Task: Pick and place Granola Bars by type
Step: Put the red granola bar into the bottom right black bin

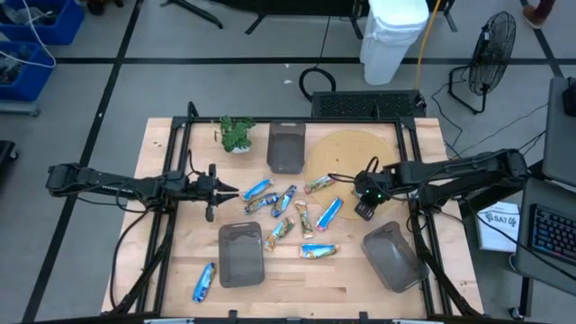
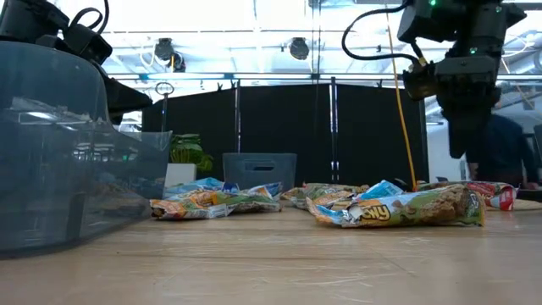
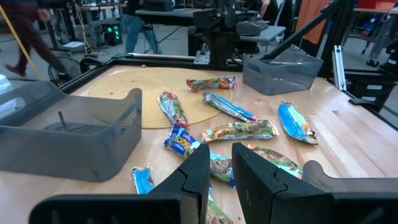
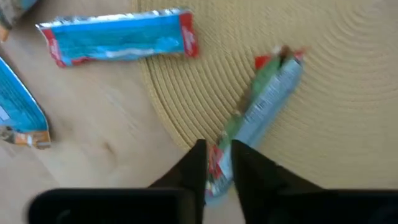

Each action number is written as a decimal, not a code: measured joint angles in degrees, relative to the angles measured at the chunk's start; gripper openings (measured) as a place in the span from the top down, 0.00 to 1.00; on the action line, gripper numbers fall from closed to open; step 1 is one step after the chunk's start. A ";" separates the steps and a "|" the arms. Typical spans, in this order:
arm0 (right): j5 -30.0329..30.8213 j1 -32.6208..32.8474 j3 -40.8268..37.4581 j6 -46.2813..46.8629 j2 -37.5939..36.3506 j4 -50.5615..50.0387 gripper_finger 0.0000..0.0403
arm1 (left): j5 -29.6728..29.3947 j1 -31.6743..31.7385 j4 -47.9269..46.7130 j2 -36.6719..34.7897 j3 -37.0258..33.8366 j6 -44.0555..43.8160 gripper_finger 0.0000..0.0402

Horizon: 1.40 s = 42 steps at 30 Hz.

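left gripper (image 1: 236, 191): frame centre-left, jaws nearly pressed together, holding nothing | Granola Bars (image 1: 292, 216): scattered mid-frame between three grey bins (image 1: 241, 255) | right gripper (image 1: 365, 209): centre-right, jaws slightly spread above a red-green bar (image 4: 258, 118) on round mat (image 1: 346, 155)

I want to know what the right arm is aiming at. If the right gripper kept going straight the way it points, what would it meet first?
Probably the green-and-red granola bar on the woven mat, lying directly ahead of the right gripper.
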 joint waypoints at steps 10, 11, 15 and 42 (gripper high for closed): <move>2.12 -2.32 -2.99 -0.77 6.59 5.35 0.47 | -0.02 0.02 -0.07 0.00 0.00 -0.07 0.82; 2.62 -2.77 -2.99 -1.22 7.31 5.34 0.47 | 0.00 0.00 -0.07 0.00 0.00 -0.07 0.82; 2.90 -4.12 -2.99 -3.16 9.68 5.69 0.49 | 0.00 0.00 -0.15 0.00 0.02 -0.13 0.82; 2.24 -4.64 6.67 -18.20 5.03 5.26 0.99 | -0.60 0.02 -1.14 0.00 0.02 -0.07 0.82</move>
